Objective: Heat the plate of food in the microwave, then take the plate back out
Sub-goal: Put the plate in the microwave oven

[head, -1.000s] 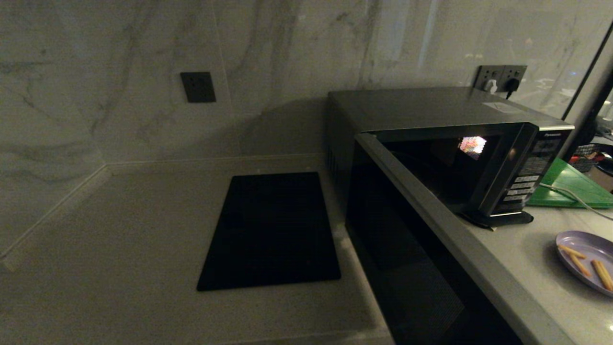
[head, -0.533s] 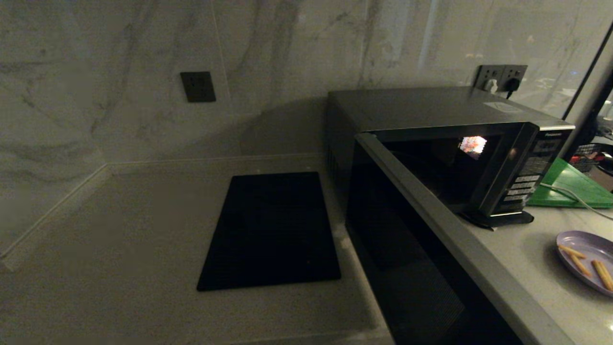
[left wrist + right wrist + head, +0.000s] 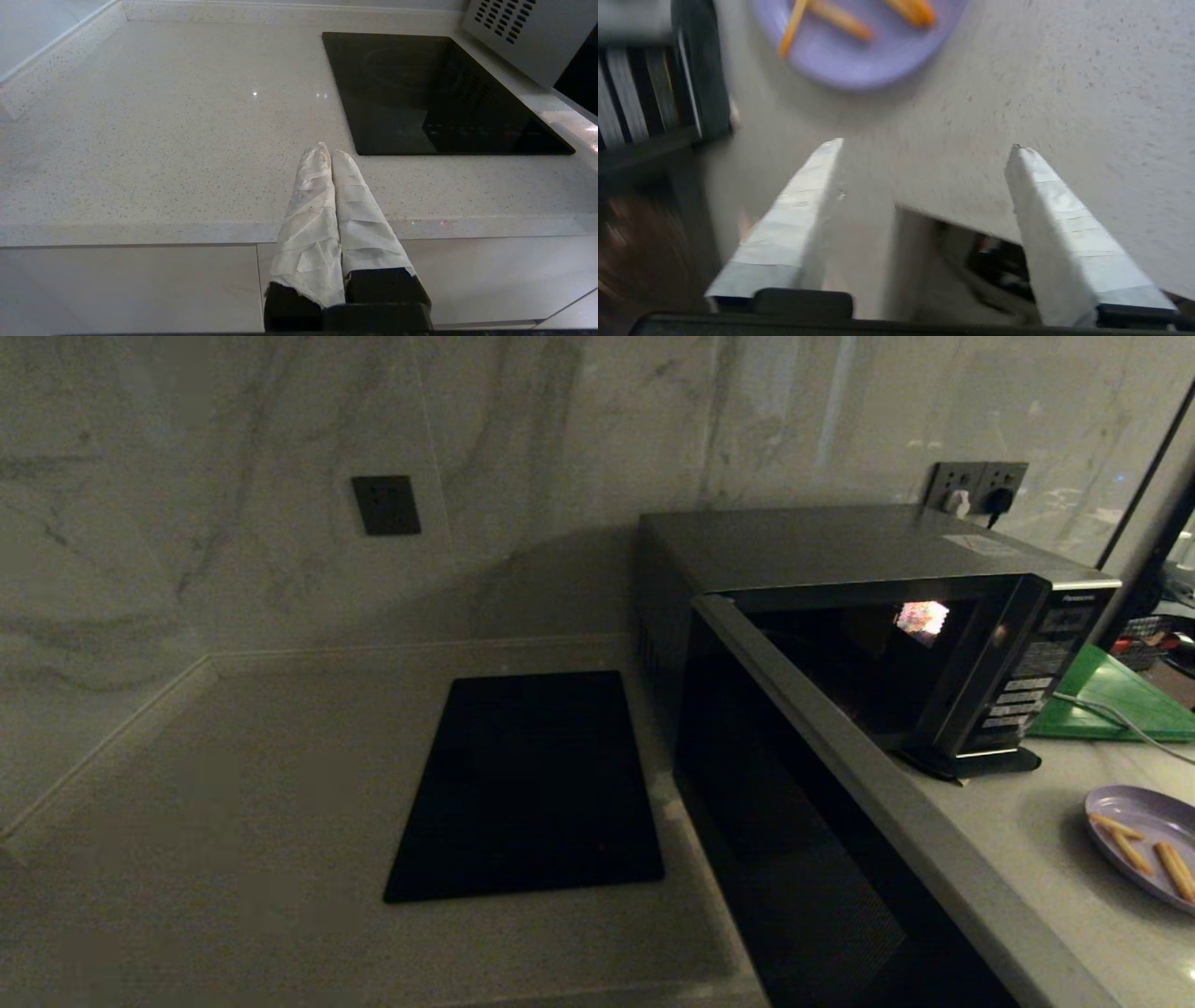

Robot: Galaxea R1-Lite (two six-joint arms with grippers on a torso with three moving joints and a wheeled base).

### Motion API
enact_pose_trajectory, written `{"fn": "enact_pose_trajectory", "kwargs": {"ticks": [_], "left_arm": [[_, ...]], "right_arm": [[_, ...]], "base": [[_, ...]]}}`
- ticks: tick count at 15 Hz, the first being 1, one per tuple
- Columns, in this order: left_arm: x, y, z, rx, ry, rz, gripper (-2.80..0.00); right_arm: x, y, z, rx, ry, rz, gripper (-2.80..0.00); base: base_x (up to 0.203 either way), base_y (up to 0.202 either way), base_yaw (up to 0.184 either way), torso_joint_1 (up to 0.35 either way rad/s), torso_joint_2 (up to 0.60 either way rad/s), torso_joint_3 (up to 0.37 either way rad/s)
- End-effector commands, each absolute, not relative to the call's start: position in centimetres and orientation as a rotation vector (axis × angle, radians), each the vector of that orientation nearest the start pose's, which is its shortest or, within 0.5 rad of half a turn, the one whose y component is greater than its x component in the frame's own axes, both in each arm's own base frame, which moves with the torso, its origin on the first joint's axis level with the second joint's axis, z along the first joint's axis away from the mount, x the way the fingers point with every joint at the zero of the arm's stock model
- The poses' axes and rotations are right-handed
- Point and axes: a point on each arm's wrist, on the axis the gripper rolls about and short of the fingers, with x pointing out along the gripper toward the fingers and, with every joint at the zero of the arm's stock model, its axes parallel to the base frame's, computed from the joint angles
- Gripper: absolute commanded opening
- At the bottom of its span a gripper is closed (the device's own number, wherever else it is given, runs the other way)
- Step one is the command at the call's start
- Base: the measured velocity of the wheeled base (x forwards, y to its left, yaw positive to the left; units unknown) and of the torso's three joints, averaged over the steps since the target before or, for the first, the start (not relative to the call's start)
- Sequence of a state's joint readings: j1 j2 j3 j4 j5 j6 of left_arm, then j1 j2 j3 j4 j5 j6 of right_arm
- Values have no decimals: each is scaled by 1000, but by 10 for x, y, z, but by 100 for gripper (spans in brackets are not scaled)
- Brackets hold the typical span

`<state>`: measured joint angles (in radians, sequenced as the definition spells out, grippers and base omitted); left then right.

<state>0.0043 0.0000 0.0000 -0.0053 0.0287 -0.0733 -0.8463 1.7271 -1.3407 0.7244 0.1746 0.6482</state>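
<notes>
The microwave (image 3: pixel 840 560) stands on the counter with its dark glass door (image 3: pixel 803 859) swung wide open toward me; its keypad panel (image 3: pixel 1027 686) faces right. The light-purple plate of food (image 3: pixel 1144 840) with orange-tan sticks lies on the counter at the far right, in front of the microwave. In the right wrist view my right gripper (image 3: pixel 924 147) hangs open over the counter's front edge, a short way from the plate of food (image 3: pixel 859 56), holding nothing. My left gripper (image 3: pixel 327 151) is shut and empty, parked at the counter's front edge left of the microwave. Neither gripper shows in the head view.
A flat black slab (image 3: pixel 527 784) is set into the counter left of the microwave. A green board (image 3: pixel 1120 700) with a white cable (image 3: pixel 1111 714) across it lies behind the plate. Wall sockets (image 3: pixel 976 485) sit behind the microwave. A marble wall (image 3: pixel 280 476) bounds the back and left.
None in the microwave or the door; the plate of food has not moved in the head view.
</notes>
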Motion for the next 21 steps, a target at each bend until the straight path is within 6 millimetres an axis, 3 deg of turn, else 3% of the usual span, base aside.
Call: {"fn": "enact_pose_trajectory", "kwargs": {"ticks": [1,6,15,21], "left_arm": [[-23,1,76,-74,-6,34,-280],[-23,1,76,-74,-6,34,-280],[-23,1,76,-74,-6,34,-280],[-23,1,76,-74,-6,34,-280]], "right_arm": [[201,-225,191,1175,807,-967,0],[219,-238,177,1126,802,-1172,0],[262,-245,131,1145,894,-1250,0],[268,-253,121,1162,862,-1337,0]], "base": [[0,0,0,0,0,0],[0,0,0,0,0,0],[0,0,0,0,0,0],[0,0,0,0,0,0]]}}
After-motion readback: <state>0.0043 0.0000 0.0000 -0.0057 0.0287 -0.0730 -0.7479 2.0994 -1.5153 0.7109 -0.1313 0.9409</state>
